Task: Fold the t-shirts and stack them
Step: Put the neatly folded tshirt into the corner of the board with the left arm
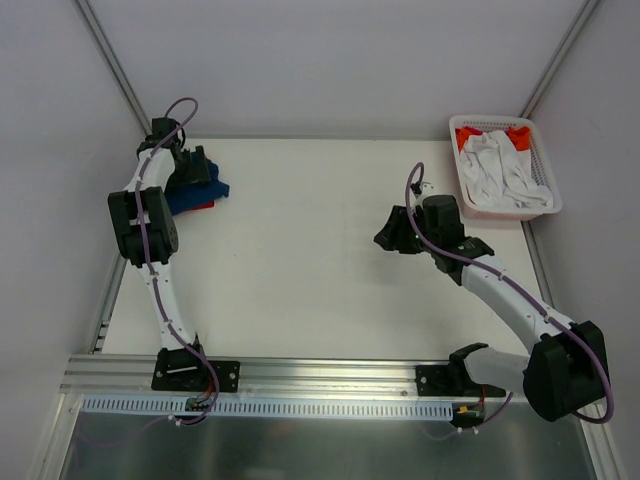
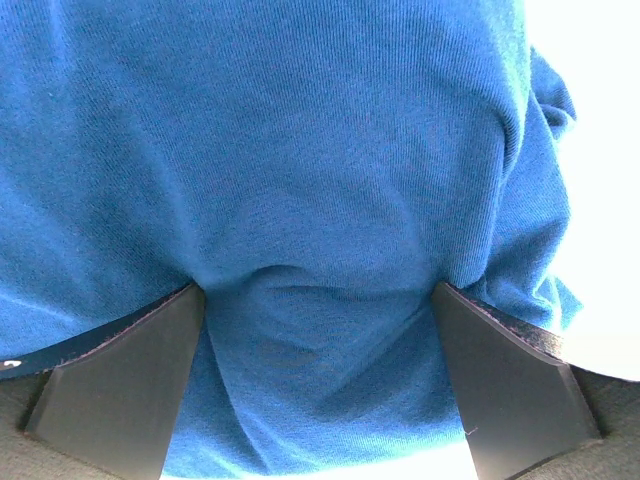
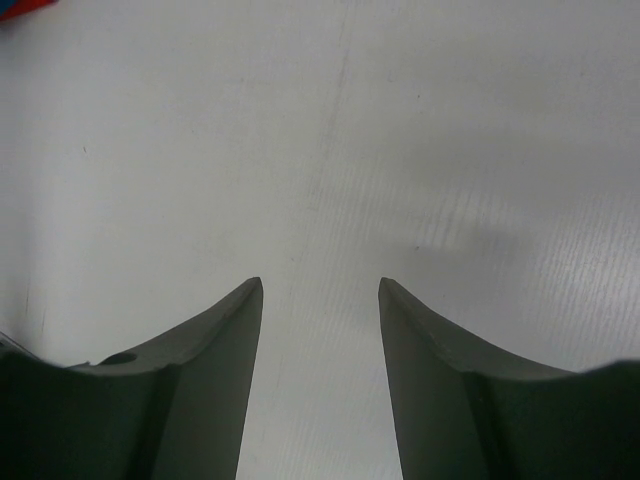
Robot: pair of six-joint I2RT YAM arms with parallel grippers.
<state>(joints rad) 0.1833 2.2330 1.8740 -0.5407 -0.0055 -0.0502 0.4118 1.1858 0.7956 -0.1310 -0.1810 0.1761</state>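
Note:
A folded navy blue t-shirt (image 1: 212,187) lies at the table's far left, on top of a red t-shirt (image 1: 205,207) of which only an edge shows. My left gripper (image 1: 190,167) is down on the blue one. In the left wrist view the blue cloth (image 2: 300,150) fills the frame and bulges between the wide-spread fingers; the gripper (image 2: 320,290) is open, pressing on the cloth without pinching it. My right gripper (image 1: 392,232) hovers over bare table right of centre, open with nothing between its fingers (image 3: 320,283).
A white slatted basket (image 1: 456,150) stands at the back right corner, holding white cloth (image 1: 500,172) and something orange-red. The left wall and a metal rail run close beside the shirt stack.

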